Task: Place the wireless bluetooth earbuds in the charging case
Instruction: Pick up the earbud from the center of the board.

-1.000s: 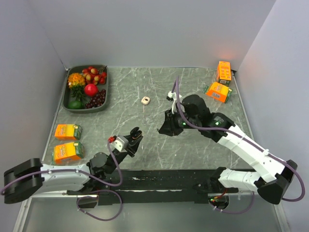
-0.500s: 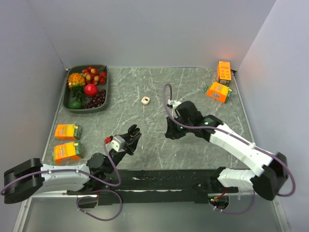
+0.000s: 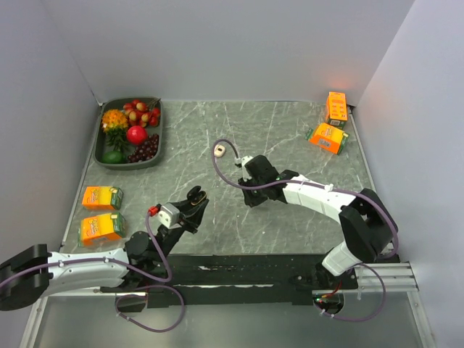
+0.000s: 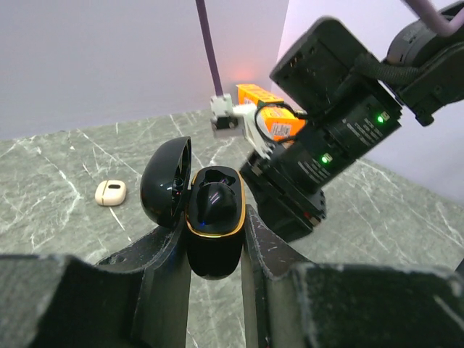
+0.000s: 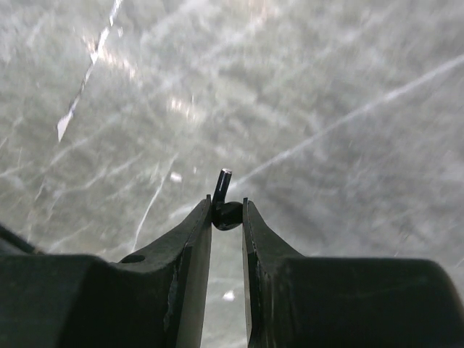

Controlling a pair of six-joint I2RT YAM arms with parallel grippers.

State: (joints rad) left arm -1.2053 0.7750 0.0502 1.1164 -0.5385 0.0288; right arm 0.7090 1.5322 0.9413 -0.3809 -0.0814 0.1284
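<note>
A grey-green marbled table [image 3: 290,130] is seen from above, with a dark tray [image 3: 101,148] of mixed fruit set at its far left and four orange cartons laid in pairs: two near the left edge [image 3: 101,197] [image 3: 100,227] and two at the far right corner [image 3: 336,106] [image 3: 328,138]. The left gripper [image 4: 215,243] is raised over the near middle of the table and is closed tightly on the charging case [image 4: 214,232], which is clamped by its sides between the two fingers. The case is shown as a glossy black oval body with a thin gold rim, its domed lid [image 4: 165,185] swung open to the left. A rounded, shiny black piece, apparently the other earbud [image 4: 215,201], is seated inside the rim. The right gripper [image 5: 227,210] is lowered just to the right of the case, its fingers drawn to a narrow gap and pinched on a tiny black earbud [image 5: 226,212]. A rounded bulb is gripped at the fingertips and a short stem is projected beyond them over the marble; whether the table is touched cannot be told. A small cream object [image 3: 219,151] is left lying farther back.
</note>
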